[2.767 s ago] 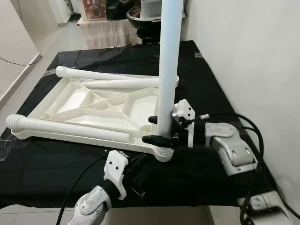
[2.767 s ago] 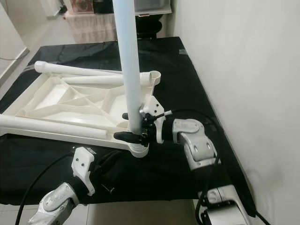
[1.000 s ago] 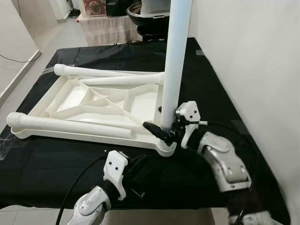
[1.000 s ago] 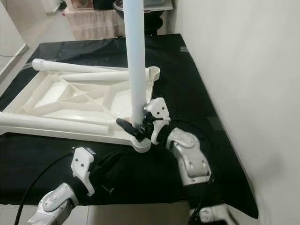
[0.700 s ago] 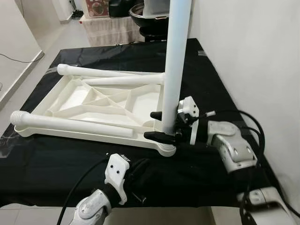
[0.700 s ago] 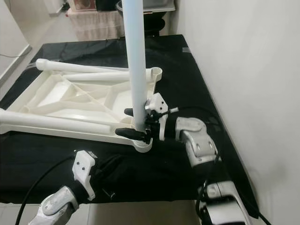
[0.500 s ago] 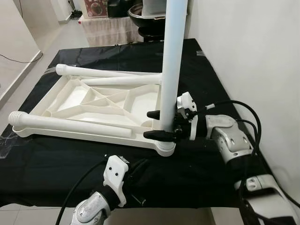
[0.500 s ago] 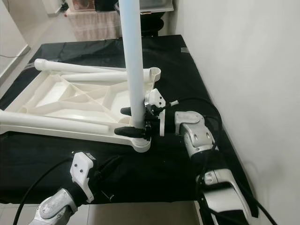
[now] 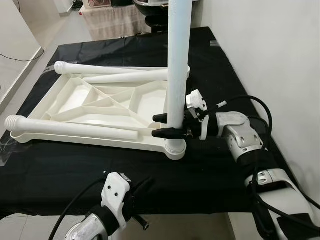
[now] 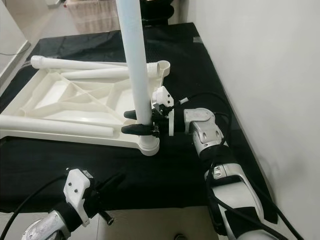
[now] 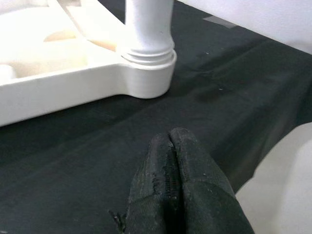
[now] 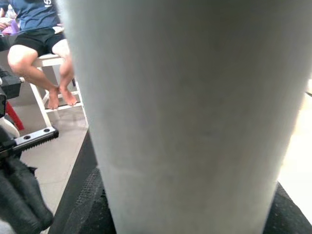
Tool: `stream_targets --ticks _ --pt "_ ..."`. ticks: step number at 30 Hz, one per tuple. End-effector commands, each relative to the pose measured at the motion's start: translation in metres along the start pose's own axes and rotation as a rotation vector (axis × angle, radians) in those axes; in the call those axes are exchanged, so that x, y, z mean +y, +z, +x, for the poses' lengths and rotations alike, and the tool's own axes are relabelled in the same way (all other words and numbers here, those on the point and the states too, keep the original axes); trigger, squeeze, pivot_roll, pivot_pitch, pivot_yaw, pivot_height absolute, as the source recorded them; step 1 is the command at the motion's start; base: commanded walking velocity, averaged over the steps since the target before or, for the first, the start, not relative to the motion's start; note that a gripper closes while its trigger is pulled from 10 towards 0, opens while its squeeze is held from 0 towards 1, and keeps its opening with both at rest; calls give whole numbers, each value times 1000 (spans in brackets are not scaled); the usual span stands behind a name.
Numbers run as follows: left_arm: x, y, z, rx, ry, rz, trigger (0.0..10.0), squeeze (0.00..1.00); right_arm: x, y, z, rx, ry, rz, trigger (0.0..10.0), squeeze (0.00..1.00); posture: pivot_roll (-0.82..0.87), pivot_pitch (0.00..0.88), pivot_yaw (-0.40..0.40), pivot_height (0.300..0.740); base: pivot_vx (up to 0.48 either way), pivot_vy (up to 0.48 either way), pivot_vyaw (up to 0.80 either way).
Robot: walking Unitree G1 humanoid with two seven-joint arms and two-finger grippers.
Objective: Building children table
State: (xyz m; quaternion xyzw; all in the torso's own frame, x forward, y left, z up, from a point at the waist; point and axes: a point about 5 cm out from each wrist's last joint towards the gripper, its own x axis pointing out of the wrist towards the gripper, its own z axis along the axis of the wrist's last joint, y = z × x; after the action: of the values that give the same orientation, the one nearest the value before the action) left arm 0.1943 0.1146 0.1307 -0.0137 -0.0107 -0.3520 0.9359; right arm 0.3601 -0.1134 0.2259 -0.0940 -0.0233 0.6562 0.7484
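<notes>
On black cloth (image 9: 60,170): tabletop (image 9: 100,107) upside down, three loose legs (image 9: 75,128) lying in it. Upright leg (image 9: 177,75) seated in near right corner socket (image 9: 175,149). Right gripper (image 9: 167,125) clamps leg just above socket. Judgement: screwing step; keep leg plumb, turn without side pull, or thread may cross. Left gripper (image 11: 170,141) clenched, empty, near cloth edge. Left wrist view shows thread rings (image 11: 148,54) at socket. Right wrist view shows seated person (image 12: 36,34) beyond.

No legible text, labels or numbers except a few letters on the seated person's shirt.
</notes>
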Motion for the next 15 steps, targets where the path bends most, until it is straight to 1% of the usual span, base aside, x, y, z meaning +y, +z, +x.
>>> stream_targets --ticks 1,2,3,4,5,6,7,8,9,10,11,12,13,14,15 --pt "0 -3 -4 29 -1 -2 10000 0 4 -20 2 38 -5 78 0 0 120 284 80 740 0 0 0" --pt "0 -4 -4 28 -1 -6 10000 0 2 -17 -3 52 -55 38 0 0 109 284 79 740 0 0 0" --pt "0 -4 -4 28 5 -9 10000 0 0 -15 -10 73 -149 -9 0 0 94 283 71 740 0 0 0" --pt "0 -4 -4 28 5 -9 10000 0 0 -15 -10 73 -149 -9 0 0 94 283 71 740 0 0 0" --pt "0 -5 -3 25 12 -11 10000 0 0 -15 -16 67 -292 -3 0 0 66 281 59 740 0 0 0" --pt "0 -5 -2 22 17 -13 10000 0 5 -19 -20 56 -436 17 0 0 52 276 56 740 0 0 0" --pt "1 -6 -2 22 20 -16 10000 0 15 -25 -20 54 -570 27 0 0 44 273 58 740 0 0 0" --pt "2 -6 -2 22 21 -17 10000 0 27 -34 -19 60 -701 65 0 0 44 273 58 740 0 0 0" --pt "2 -6 -2 22 21 -17 10000 0 27 -34 -19 60 -701 65 0 0 44 273 58 740 0 0 0" --pt "3 -6 -1 21 22 -19 10000 0 45 -47 -15 66 -827 130 0 0 21 272 63 740 0 0 0" --pt "6 -6 1 18 21 -24 10000 0 75 -66 -3 120 -864 171 0 0 -18 262 79 740 0 0 0" --pt "8 -7 3 15 21 -28 10000 0 96 -76 5 150 -876 198 0 0 -24 257 81 740 0 0 0" --pt "8 -7 3 15 21 -28 10000 0 96 -76 5 150 -876 198 0 0 -24 257 81 740 0 0 0" --pt "10 -8 6 13 18 -32 10000 0 106 -84 13 176 -868 213 0 0 -38 229 81 740 0 0 0" --pt "12 -9 10 14 12 -32 10000 0 105 -87 16 199 -857 187 0 0 -36 204 73 740 0 0 0"
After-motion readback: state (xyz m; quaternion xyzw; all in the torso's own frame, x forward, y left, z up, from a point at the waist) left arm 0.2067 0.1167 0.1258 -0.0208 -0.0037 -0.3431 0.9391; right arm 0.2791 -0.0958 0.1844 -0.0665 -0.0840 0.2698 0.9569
